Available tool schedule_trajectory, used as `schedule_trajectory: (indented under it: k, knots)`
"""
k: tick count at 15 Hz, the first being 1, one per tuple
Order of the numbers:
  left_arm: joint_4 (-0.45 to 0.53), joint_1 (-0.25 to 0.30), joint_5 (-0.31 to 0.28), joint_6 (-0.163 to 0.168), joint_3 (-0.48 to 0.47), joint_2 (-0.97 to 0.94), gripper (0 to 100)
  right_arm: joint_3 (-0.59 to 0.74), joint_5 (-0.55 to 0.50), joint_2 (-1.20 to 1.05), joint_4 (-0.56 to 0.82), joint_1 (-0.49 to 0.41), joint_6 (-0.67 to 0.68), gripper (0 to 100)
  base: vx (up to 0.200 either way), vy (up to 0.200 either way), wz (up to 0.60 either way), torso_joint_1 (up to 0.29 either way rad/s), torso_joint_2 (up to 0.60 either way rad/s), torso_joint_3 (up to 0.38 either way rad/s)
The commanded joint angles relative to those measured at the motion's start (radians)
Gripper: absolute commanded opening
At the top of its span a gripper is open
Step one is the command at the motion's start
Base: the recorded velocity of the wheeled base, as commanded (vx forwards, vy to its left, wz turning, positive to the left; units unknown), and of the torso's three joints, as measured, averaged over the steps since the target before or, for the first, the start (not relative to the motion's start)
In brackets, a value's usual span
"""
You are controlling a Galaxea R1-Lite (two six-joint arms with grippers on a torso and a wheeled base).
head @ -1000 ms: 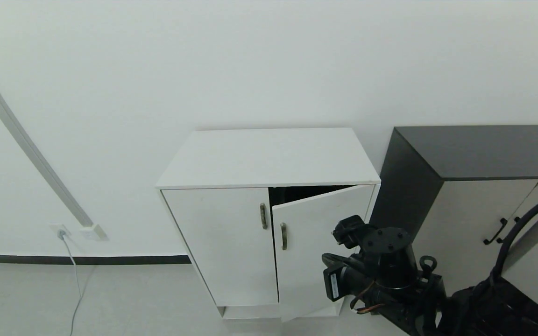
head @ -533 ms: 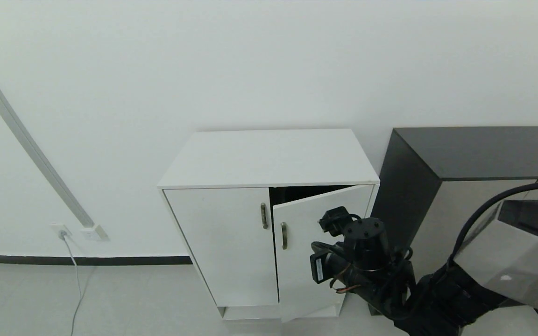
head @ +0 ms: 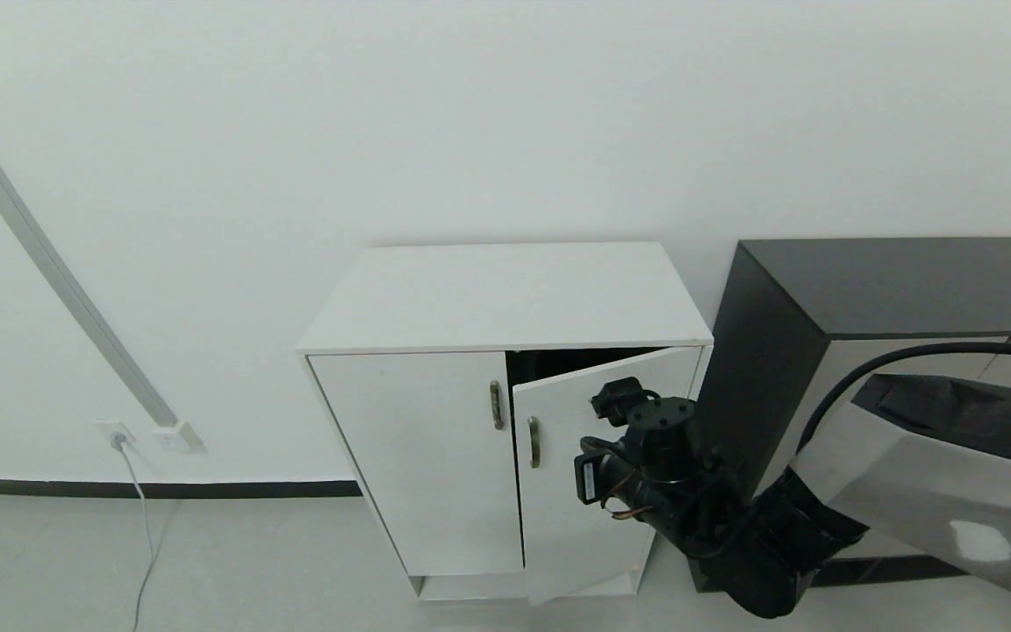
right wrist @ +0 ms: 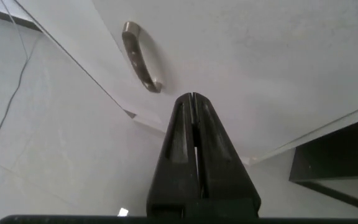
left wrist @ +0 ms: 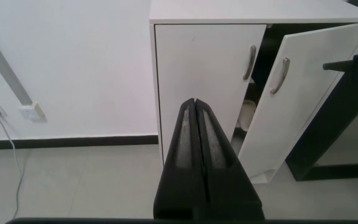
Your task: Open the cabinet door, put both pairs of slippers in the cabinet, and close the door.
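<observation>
The white cabinet (head: 505,298) stands against the wall with its left door (head: 418,456) closed and its right door (head: 562,527) ajar, showing a dark gap along the top. My right gripper (right wrist: 192,96) is shut with nothing in it. Its tip is close against the face of the right door, beside that door's metal handle (right wrist: 142,65). It also shows from the left wrist as the right gripper (left wrist: 329,65) at the door's outer face. My left gripper (left wrist: 194,102) is shut and empty, held back from the cabinet. A pale shape (left wrist: 247,115), possibly a slipper, shows inside through the gap.
A dark cabinet (head: 821,290) stands directly right of the white one, close to the open door's swing. A wall socket with a hanging cable (head: 115,434) and a slanted conduit (head: 49,263) are at the left. Bare floor (head: 207,562) lies left of the cabinet.
My right arm has moved left and forward, up to the face of the right door. The door stands at the same angle.
</observation>
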Motion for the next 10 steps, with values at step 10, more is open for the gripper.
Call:
schedule_trajectory:
  k: [10]
  knots:
    - [0.0,0.001,0.001,0.0,0.0,0.001,0,-0.219,0.0,0.142,0.005,-0.072,-0.005,0,0.0,0.0,0.0,0.0,0.0,0.0]
